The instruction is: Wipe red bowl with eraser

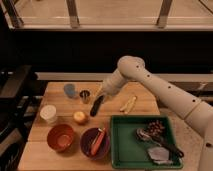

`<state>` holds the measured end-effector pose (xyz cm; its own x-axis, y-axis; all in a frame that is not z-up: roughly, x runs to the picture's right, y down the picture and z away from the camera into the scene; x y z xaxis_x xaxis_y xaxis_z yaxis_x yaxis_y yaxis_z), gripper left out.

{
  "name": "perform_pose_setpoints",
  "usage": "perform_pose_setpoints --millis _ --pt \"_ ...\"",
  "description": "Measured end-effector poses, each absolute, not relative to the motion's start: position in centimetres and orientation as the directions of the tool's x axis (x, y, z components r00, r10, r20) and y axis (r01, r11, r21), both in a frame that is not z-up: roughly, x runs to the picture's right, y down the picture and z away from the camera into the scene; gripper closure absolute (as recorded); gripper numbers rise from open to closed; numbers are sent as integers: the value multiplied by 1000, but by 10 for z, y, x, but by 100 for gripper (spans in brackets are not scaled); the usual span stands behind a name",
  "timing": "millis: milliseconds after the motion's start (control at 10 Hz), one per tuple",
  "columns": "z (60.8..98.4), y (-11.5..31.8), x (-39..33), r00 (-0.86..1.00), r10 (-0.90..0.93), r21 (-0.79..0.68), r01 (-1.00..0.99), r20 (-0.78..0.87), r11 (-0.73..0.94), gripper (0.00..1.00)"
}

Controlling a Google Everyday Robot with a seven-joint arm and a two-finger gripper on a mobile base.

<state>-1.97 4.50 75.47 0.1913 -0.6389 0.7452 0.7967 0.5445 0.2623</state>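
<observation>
The red bowl (61,137) sits at the front left of the wooden table, orange-red with a lighter inside and nothing in it. The eraser (96,106) is a slim dark bar, tilted, hanging from my gripper (101,95) above the middle of the table. The gripper is shut on the eraser's upper end. It is behind and to the right of the red bowl, well apart from it. The arm reaches in from the right.
A dark purple bowl (95,143) with an orange stick stands right of the red bowl. A yellow fruit (80,117), white cup (48,113), blue cup (70,90), metal cup (85,95) and banana (128,104) stand around. A green tray (125,147) with items is at the front right.
</observation>
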Motion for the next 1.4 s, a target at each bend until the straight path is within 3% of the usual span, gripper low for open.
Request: perform_pose_setpoints --millis 800,1400 --pt "711 55 -148 -60 -741 538 728 668 426 100" --pt "699 106 -207 -125 -785 645 654 607 395 100"
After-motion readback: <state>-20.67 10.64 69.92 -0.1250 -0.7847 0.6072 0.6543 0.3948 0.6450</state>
